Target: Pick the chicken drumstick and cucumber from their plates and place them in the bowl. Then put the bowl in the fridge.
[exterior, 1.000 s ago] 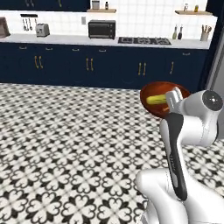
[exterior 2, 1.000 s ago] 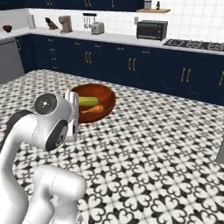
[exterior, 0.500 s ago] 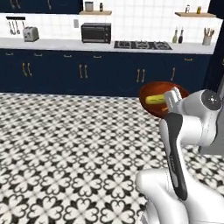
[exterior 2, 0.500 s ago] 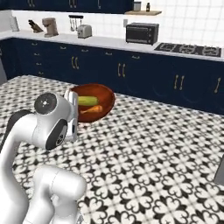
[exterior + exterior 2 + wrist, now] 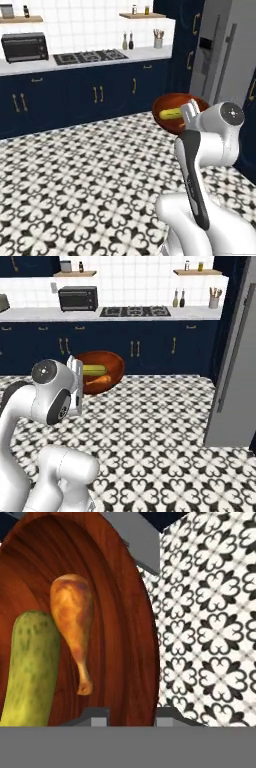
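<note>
The gripper (image 5: 132,713) has its jaws pinched on the rim of the dark red-brown bowl (image 5: 125,612), holding it up in the air above the patterned floor (image 5: 165,426). In the hand view the cucumber (image 5: 31,667) lies inside the bowl at about eight o'clock, with the chicken drumstick (image 5: 75,627) just beside it toward the centre, its thin end pointing to six o'clock. In the left base view the bowl (image 5: 167,102) sits at about two o'clock, with the grey fridge (image 5: 225,60) beyond it at the right edge.
</note>
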Controlling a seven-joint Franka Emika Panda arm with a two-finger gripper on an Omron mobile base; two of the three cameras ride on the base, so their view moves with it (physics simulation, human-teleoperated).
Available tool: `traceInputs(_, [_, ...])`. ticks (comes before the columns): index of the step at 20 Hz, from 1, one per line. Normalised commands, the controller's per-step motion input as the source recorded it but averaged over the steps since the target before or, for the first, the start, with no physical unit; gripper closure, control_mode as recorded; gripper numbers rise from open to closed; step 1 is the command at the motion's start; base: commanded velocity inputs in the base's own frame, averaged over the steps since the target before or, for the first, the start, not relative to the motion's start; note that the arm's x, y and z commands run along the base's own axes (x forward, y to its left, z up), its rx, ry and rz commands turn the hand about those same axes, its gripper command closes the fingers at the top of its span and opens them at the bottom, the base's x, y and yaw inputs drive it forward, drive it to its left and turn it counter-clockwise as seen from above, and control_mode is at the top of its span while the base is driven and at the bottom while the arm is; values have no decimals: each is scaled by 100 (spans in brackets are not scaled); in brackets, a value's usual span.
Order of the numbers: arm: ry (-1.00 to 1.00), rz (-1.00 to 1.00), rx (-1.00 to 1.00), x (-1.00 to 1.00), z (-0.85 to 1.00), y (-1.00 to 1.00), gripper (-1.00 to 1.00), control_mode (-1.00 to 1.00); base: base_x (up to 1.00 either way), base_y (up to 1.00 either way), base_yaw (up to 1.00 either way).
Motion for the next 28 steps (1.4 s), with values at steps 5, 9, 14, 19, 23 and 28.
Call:
traceInputs(5, [0, 0, 0, 0, 0, 0, 100, 100, 64, 64, -78])
traceInputs(9, [0, 0, 0, 0, 0, 0, 100, 100, 48, 96, -59])
traceInputs(14, [0, 0, 0, 0, 0, 0, 100, 100, 34, 100, -50])
traceInputs(19, [0, 0, 0, 0, 0, 0, 100, 100, 50, 100, -47])
traceInputs(23, [0, 0, 0, 0, 0, 0, 100, 100, 74, 100, -44])
traceInputs(28, [0, 0, 0, 0, 0, 0, 100, 100, 100, 100, -45])
